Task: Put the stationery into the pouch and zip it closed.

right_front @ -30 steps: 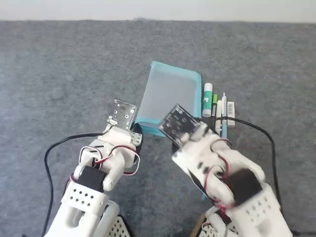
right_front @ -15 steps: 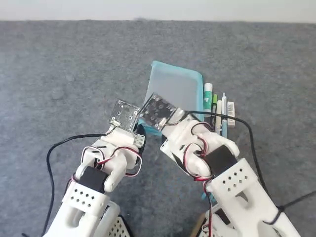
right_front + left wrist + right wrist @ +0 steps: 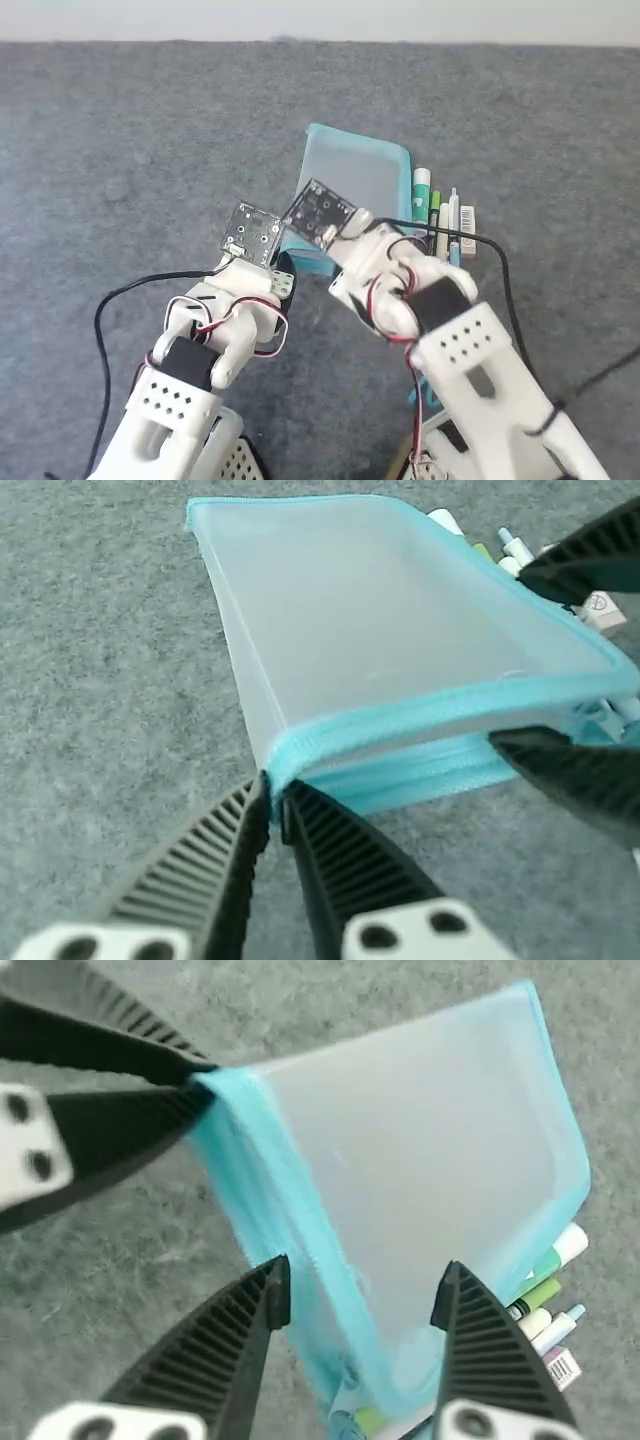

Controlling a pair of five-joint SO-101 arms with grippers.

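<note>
A translucent pouch (image 3: pixel 350 180) with teal trim lies mid-table. My left gripper (image 3: pixel 277 805) is shut on its near left corner, pinching the teal zipper edge. My right gripper (image 3: pixel 360 1285) is open and hangs over the pouch's (image 3: pixel 430 1160) near zipper edge, one finger on each side of it. In the left wrist view the right arm's dark fingers (image 3: pixel 570 775) stand at that same edge of the pouch (image 3: pixel 380 630). Pens and a glue stick (image 3: pixel 422 195) lie along the pouch's right side, with their tips (image 3: pixel 545 1295) poking out past its corner.
Grey felt-like cloth (image 3: pixel 130 150) covers the table, with open room left of and beyond the pouch. Black cables (image 3: pixel 110 300) loop beside both arms. A small white barcoded item (image 3: pixel 467 232) lies at the right end of the stationery row.
My right arm has come down a little over the pouch's near edge. The left gripper has stayed at the pouch's corner.
</note>
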